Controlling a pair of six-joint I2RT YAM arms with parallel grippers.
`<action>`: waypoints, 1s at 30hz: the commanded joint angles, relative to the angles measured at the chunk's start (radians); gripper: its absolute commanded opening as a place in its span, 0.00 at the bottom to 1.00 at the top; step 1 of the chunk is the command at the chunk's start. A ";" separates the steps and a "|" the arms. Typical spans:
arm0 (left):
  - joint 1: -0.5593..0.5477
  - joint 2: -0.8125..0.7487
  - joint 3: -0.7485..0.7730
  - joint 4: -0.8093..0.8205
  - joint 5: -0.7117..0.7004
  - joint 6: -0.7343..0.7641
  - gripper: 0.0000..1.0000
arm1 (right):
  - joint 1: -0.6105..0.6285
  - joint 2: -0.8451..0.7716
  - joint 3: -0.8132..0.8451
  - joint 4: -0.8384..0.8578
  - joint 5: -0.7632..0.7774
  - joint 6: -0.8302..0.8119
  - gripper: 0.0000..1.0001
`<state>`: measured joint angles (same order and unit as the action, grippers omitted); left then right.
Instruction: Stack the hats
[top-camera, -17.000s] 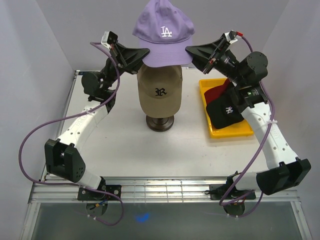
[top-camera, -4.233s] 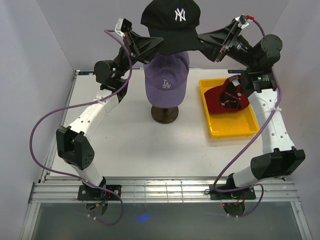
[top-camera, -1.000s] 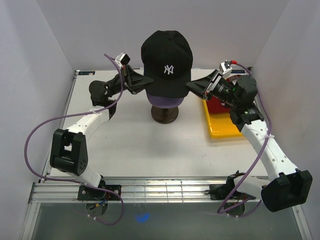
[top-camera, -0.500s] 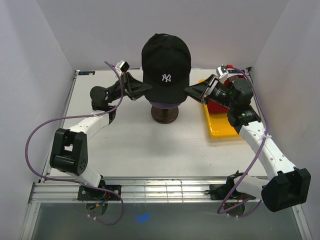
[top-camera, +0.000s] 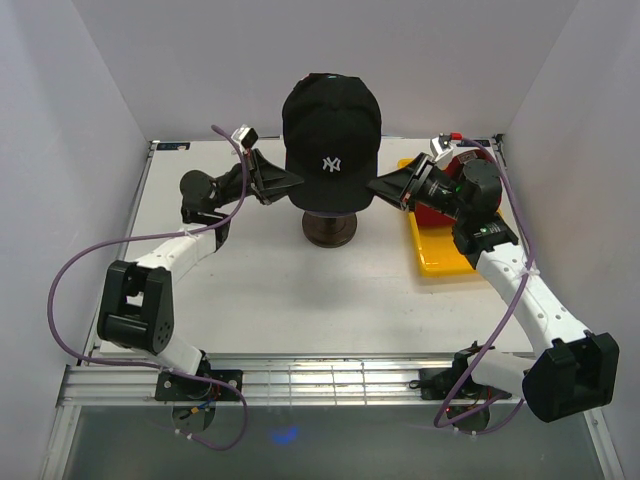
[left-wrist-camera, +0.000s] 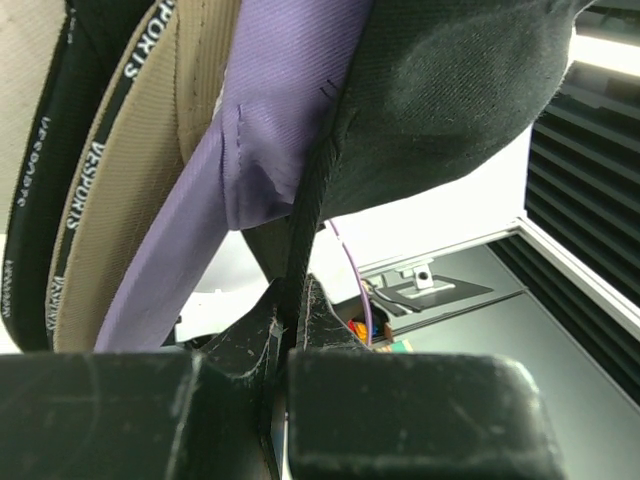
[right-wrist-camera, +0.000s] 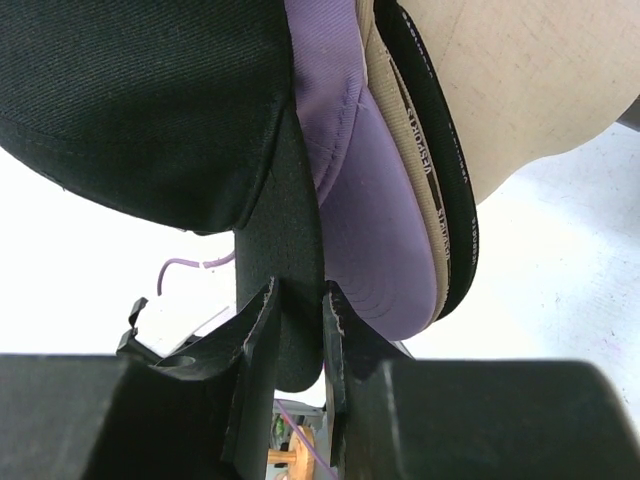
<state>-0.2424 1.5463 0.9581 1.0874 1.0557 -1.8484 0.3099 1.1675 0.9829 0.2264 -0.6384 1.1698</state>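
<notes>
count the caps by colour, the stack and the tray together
black caps: 2, the NY cap on top and the innermost cap
lavender cap: 1
tan cap: 1
red cap: 1, in the yellow tray
total: 5

Left arm (top-camera: 172, 250): elbow low, forearm raised inward toward centre.
Left claw (top-camera: 294, 181): jaws nearly together, pinching the cap's (top-camera: 331, 115) edge.
Right arm (top-camera: 522, 292): mirrored, forearm angled inward.
Right claw (top-camera: 376, 187): jaws narrowly apart, clamped on the cap's opposite edge.
</notes>
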 joint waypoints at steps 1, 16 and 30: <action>-0.014 -0.005 -0.012 -0.199 0.078 0.087 0.00 | 0.020 0.026 -0.029 -0.074 0.000 -0.064 0.08; -0.015 -0.014 -0.045 -0.337 0.064 0.186 0.00 | 0.011 0.037 -0.038 -0.134 0.032 -0.104 0.08; -0.012 -0.049 -0.021 -0.524 0.066 0.347 0.06 | 0.011 0.052 0.017 -0.205 0.065 -0.154 0.08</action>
<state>-0.2382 1.4799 0.9604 0.7883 1.0763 -1.5742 0.3080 1.1820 0.9848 0.1543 -0.6270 1.0794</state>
